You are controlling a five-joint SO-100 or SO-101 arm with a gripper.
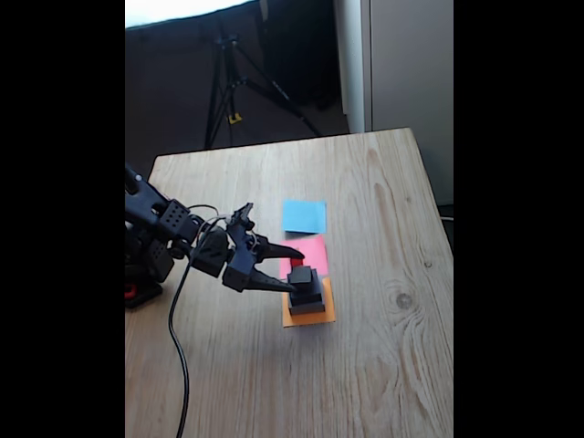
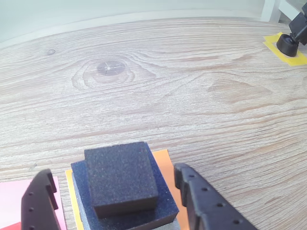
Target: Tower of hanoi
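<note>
Wooden table underneath, black arm reaching across. The gripper has its fingers spread wide, flanking the stack of dark blocks on the orange paper square; pink square beside, blue square beyond.

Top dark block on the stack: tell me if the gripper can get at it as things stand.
Probably yes. The gripper is open, its fingers flank the top dark block on the stack over the orange paper square, and nothing sits between them.

Dark grey blocks on orange paper; pink paper, blue paper.
</note>
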